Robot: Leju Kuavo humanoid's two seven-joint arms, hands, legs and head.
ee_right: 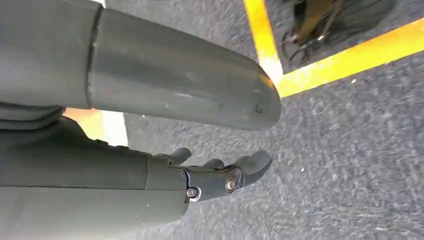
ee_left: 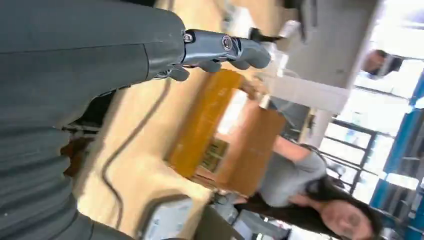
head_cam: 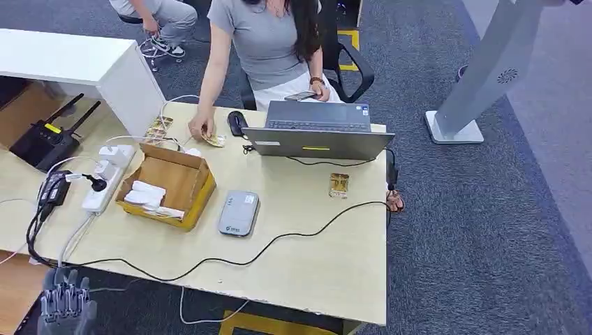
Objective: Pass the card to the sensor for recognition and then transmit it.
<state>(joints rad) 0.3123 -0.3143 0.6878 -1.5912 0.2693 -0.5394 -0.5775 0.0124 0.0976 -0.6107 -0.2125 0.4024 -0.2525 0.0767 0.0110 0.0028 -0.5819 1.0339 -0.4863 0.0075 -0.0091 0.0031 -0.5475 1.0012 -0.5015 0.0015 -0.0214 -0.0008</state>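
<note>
Pale wood tabletop (head_cam: 314, 265) over grey carpet: at its near left edge the left hand (head_cam: 66, 301) hangs with fingers spread, holding nothing. By the floor the right hand (ee_right: 220, 175) is likewise loose and empty. A black cable (head_cam: 209, 262) snakes across in front of the grey sensor (head_cam: 238, 213) and the open cardboard box (head_cam: 167, 185). Right of them lies the card (head_cam: 339, 185). Behind stands the laptop (head_cam: 317, 132), a person (head_cam: 269, 42) seated beyond. No writing is legible.
</note>
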